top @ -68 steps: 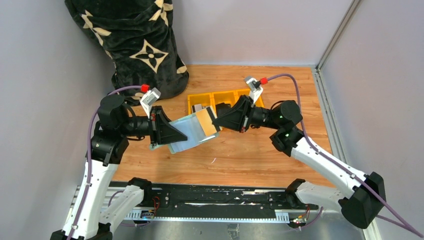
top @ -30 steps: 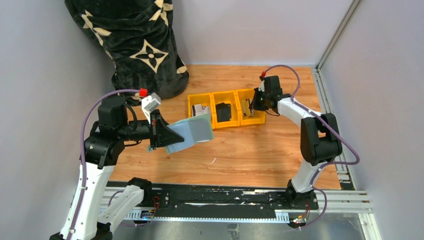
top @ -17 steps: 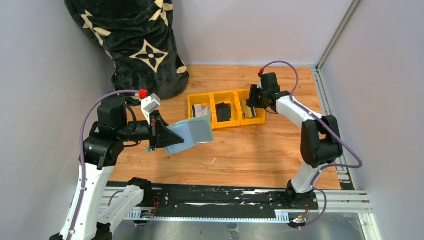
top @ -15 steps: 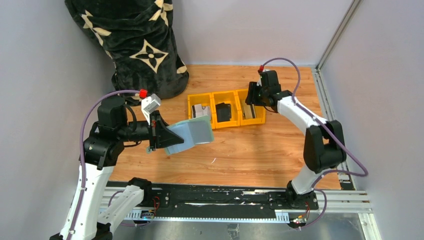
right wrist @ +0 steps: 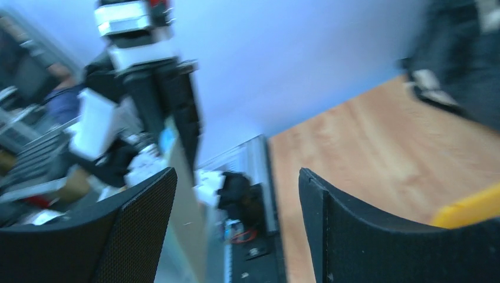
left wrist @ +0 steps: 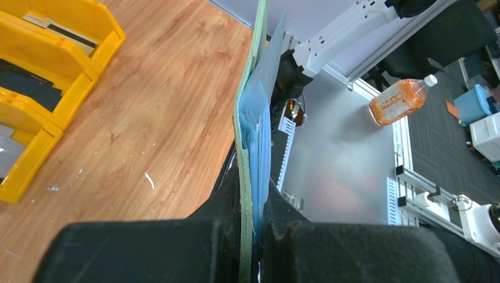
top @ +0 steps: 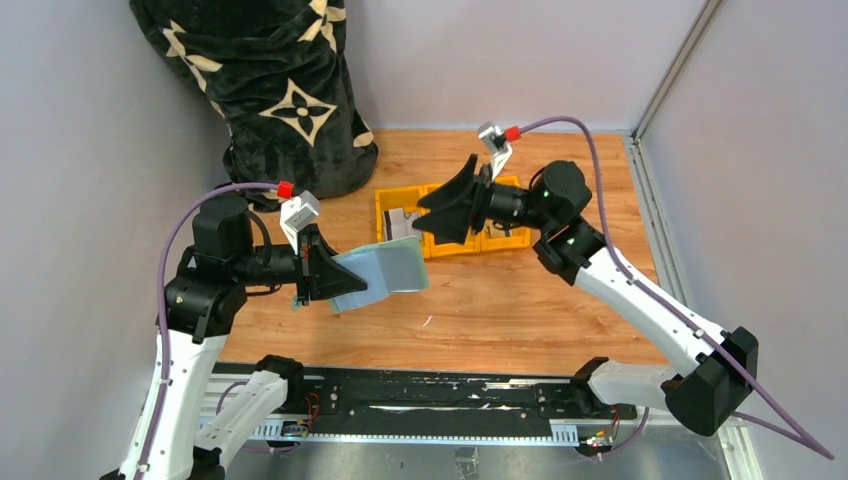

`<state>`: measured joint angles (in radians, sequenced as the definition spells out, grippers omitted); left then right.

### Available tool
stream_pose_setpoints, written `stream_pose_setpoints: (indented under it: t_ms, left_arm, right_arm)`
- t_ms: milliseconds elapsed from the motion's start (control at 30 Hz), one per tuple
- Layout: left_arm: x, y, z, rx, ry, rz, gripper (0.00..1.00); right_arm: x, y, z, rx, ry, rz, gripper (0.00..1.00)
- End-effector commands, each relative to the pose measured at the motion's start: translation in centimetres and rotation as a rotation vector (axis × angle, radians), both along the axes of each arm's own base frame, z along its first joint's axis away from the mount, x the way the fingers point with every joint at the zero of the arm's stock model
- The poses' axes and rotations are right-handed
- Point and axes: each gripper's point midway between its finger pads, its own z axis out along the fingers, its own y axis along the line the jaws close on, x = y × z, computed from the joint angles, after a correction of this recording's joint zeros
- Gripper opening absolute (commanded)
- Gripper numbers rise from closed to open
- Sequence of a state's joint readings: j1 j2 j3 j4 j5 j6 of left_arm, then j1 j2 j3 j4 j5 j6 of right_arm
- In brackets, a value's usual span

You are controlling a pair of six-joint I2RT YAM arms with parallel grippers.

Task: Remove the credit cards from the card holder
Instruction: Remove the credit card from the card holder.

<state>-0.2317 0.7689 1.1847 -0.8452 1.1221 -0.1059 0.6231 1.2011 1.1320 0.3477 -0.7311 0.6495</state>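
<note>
My left gripper (top: 328,276) is shut on the sage-green card holder (top: 388,272), held above the table with its clear sleeves fanned toward the right. Seen from the left wrist, the card holder (left wrist: 252,135) stands edge-on, pinched between the left gripper's (left wrist: 255,227) pads. My right gripper (top: 440,215) hangs open and empty over the yellow tray (top: 512,240), pointing left toward the holder. One credit card (top: 401,222) lies in the tray's left compartment, and another credit card (left wrist: 58,33) with a dark stripe lies in the far one. The right wrist view is blurred; the right gripper (right wrist: 236,177) has a wide gap there.
A black block-like item (left wrist: 26,97) sits in the tray's middle compartment. A black patterned bag (top: 270,90) stands at the back left. Grey walls close in the wooden table (top: 500,310) on three sides. An orange bottle (left wrist: 400,100) stands on the grey metal surface beyond the table.
The right gripper, which was down at the tray's right compartment, opened, rose and swung back left toward the card holder. The left arm kept hold of the holder, barely moving.
</note>
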Motion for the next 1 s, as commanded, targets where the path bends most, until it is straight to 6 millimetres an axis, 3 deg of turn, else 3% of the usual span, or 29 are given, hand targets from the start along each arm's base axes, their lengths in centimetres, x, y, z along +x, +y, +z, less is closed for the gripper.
stream_pose_setpoints:
  t_ms: [0, 167, 400, 600, 767, 833, 967]
  left_arm:
    - [-0.5, -0.1, 0.3, -0.01, -0.026, -0.031, 0.0]
    - [-0.1, 0.0, 0.1, 0.003, -0.033, -0.014, 0.0]
    - [0.3, 0.1, -0.4, 0.018, -0.03, 0.0, 0.0]
    - [0.2, 0.1, -0.2, 0.016, -0.031, -0.001, 0.0]
    - [0.2, 0.1, -0.1, 0.013, -0.026, -0.003, 0.0]
    - [0.1, 0.1, 0.0, 0.011, -0.029, -0.005, 0.0]
    - [0.0, 0.1, 0.0, 0.01, -0.027, -0.005, 0.01]
  right_arm:
    - [-7.3, 1.2, 1.4, 0.106, 0.007, 0.311, 0.79]
    - [-10.1, 1.2, 1.5, 0.155, 0.009, 0.379, 0.8]
    - [-12.7, 1.7, 0.0, 0.105, -0.024, 0.401, 0.81]
    - [-13.0, 2.5, -0.9, 0.053, -0.078, 0.369, 0.81]
    - [-11.7, 4.7, -3.4, -0.138, -0.118, 0.229, 0.81]
    - [-11.2, 5.2, -3.7, -0.161, -0.121, 0.19, 0.72]
    - [-10.1, 5.5, -3.5, -0.162, -0.109, 0.125, 0.23]
